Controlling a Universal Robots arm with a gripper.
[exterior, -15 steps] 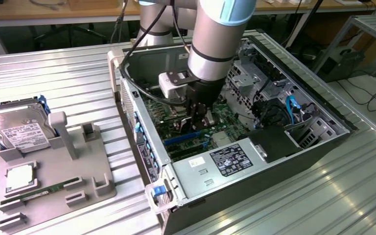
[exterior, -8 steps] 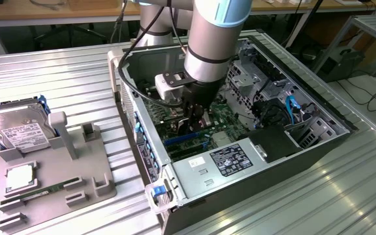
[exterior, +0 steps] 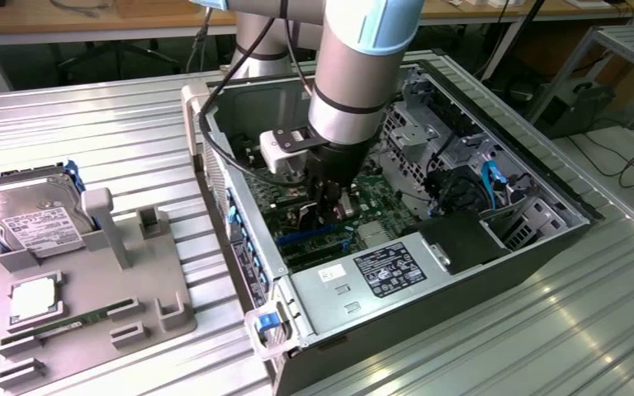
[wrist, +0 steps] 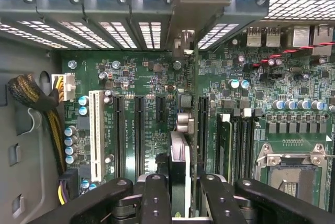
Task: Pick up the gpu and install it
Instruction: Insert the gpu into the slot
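While slot covers point(wrist: 152, 30) crowd above, end effector point(wrist: 180, 192) grips gpu point(wrist: 180, 156).

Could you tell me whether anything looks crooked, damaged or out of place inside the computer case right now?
Nothing stands out. The claw holds the graphics card edge-on over the green board, in line with the slots. The case lies open on its side, and the hard drive sits in its grey holder.
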